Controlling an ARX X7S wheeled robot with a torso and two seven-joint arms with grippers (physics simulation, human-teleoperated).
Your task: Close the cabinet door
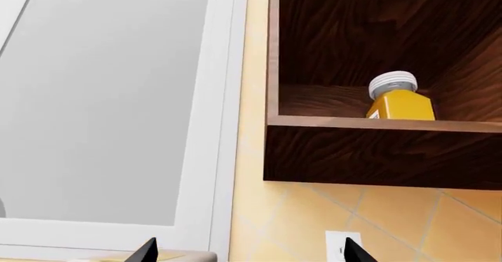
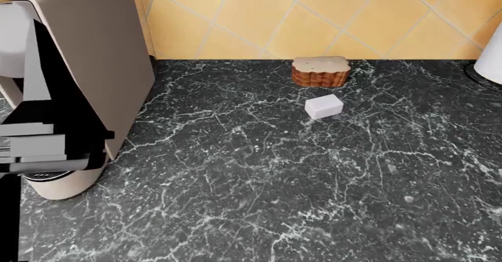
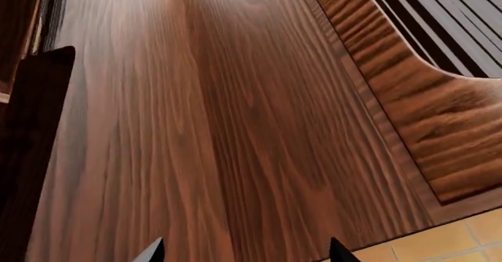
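In the left wrist view a dark wood wall cabinet stands open, its shelves showing, with a yellow white-capped bottle on the lower shelf. My left gripper is open, below the cabinet, only its two dark fingertips showing. The right wrist view is filled by the brown wooden cabinet door, seen close up, with a raised panel edge at one side. My right gripper is open right in front of that door with nothing between its fingers. Only my left gripper shows in the head view.
A white-framed window sits beside the cabinet, a wall outlet below it on yellow tiles. On the black marble counter lie a brown loaf-shaped block and a white block. A beige coffee machine stands at the left.
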